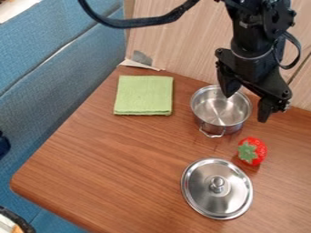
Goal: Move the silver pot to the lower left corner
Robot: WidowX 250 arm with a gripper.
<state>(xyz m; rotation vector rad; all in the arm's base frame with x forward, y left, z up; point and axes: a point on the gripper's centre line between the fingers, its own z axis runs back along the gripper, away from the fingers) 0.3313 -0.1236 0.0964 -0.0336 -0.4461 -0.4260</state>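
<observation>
we see bare, shiny metal inside the silver pot (228,129), a looped handle (212,135) outside, and the gripper (245,108), fingers apart

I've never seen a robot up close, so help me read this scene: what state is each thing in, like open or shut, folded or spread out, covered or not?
Gripper: open, fingers apart
Silver pot: upright, uncovered, nothing seen inside
Metal lid: off the pot, lying knob up
Green cloth: folded, lying flat
Red strawberry: whole, on its side, green leaves on
</observation>
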